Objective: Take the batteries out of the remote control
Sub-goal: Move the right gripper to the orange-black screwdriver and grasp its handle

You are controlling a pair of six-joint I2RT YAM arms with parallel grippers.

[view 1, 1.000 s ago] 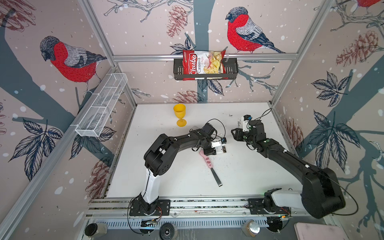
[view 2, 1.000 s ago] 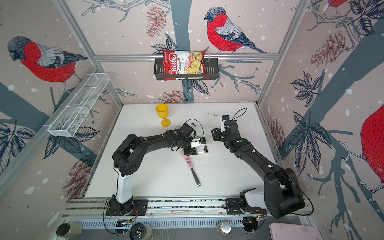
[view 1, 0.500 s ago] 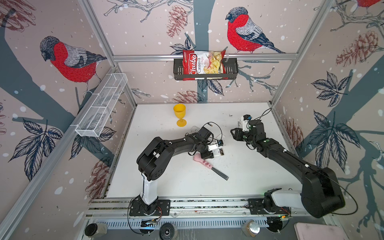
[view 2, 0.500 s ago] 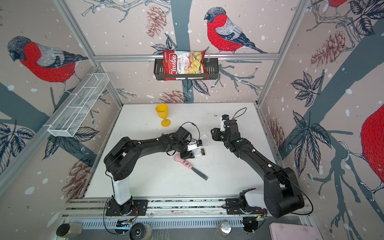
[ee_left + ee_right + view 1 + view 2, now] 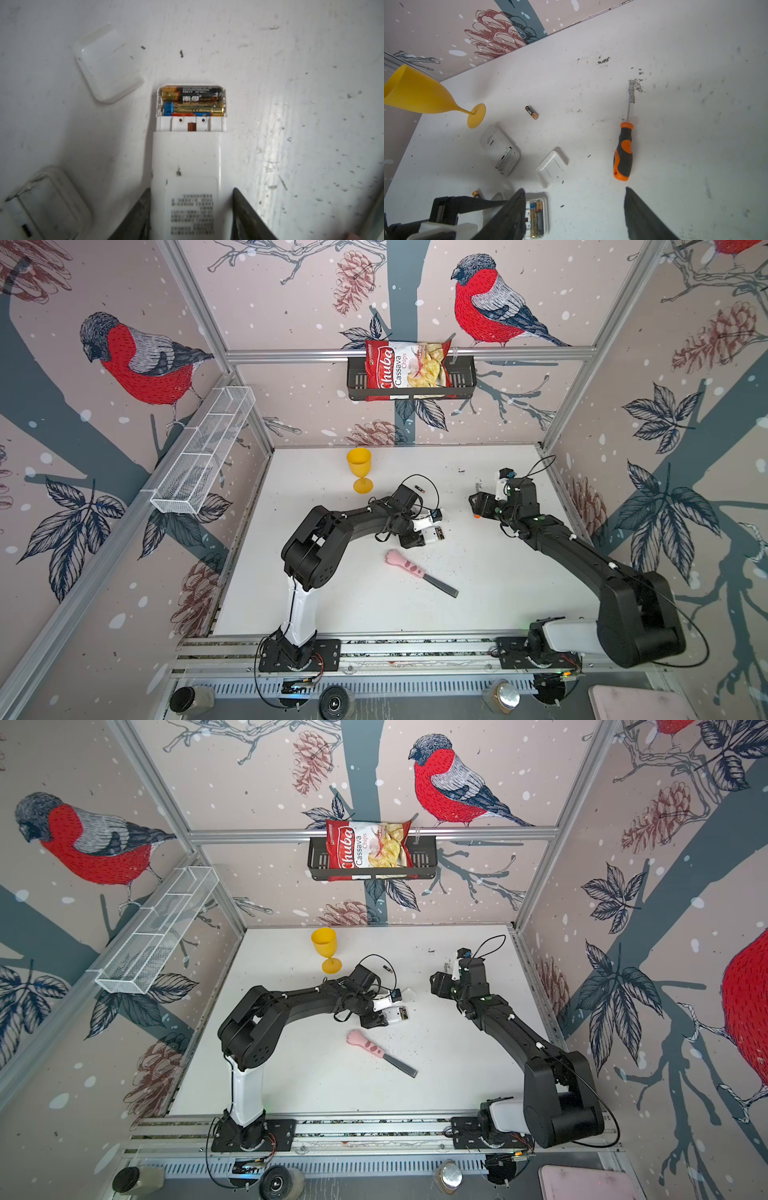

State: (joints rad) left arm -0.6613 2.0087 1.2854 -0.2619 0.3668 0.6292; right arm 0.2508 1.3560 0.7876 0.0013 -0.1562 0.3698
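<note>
The batteries (image 5: 193, 97) show best from the left wrist: two slim cylinders lie side by side in the open bay at the end of the remote control (image 5: 190, 166). One is glossy black with a gold end and white print. Its neighbour is gold with a blue band. The remote control is a smooth white plastic slab with rounded corners and a printed label, and in both top views we find it just right of the frame's centre.

Reading a top view from the left, we meet a white wire-mesh basket (image 5: 203, 448) on the wall at middle left. Next, a yellow plastic goblet (image 5: 360, 470) stands upright above centre. To its right a loose battery (image 5: 419, 489), black with a gold-orange end, lies on the scuffed white desk (image 5: 498, 605).

The left hand (image 5: 191, 189) pinches the remote control, with a dark finger on each long edge. A pale, rounded square cover (image 5: 108, 64) lies flat near the bay. Below centre lies a tool with a pink paw-shaped handle (image 5: 405, 565) and a flat dark blade.

At centre right, the right hand (image 5: 574, 189) has its fingers spread wide, with nothing between them. Near it on the desk lies a screwdriver (image 5: 623, 153) with a thin steel shank and a contoured orange-and-black grip.
</note>
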